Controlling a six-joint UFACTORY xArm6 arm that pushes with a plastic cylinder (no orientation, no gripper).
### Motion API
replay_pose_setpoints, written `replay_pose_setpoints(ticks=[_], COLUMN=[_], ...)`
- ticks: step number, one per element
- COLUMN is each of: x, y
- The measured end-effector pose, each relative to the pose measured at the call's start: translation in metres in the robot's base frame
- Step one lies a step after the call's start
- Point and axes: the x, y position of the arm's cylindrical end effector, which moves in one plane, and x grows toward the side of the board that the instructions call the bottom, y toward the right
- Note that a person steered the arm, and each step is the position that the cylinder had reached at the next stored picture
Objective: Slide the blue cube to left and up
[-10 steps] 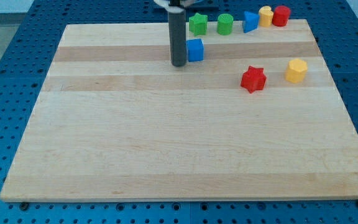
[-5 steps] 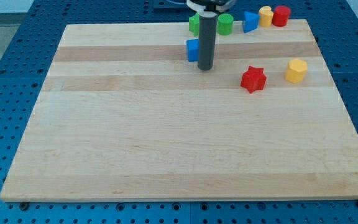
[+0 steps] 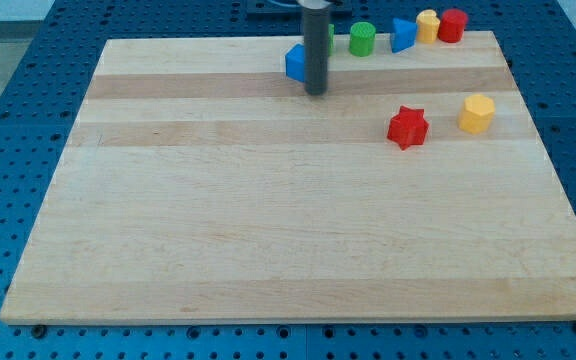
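Note:
The blue cube (image 3: 295,62) sits near the top of the wooden board (image 3: 288,220), a little left of centre. My rod stands upright against the cube's right side and hides part of it. My tip (image 3: 315,91) rests on the board just right of and below the cube, touching or nearly touching it.
Along the top edge stand a green block (image 3: 328,38) mostly hidden behind the rod, a green cylinder (image 3: 362,39), a blue wedge-like block (image 3: 401,35), a yellow block (image 3: 427,25) and a red block (image 3: 452,25). A red star (image 3: 407,127) and a yellow hexagonal block (image 3: 477,113) lie at the right.
My tip passed from the cube's left side around to its right, then moved left and up. The blue cube has slid left and up with it.

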Motion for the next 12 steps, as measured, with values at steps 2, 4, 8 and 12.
replay_pose_setpoints(ticks=[2, 4, 8, 12], x=[-0.024, -0.05, -0.048, -0.001], y=[0.036, 0.024, -0.014, -0.009])
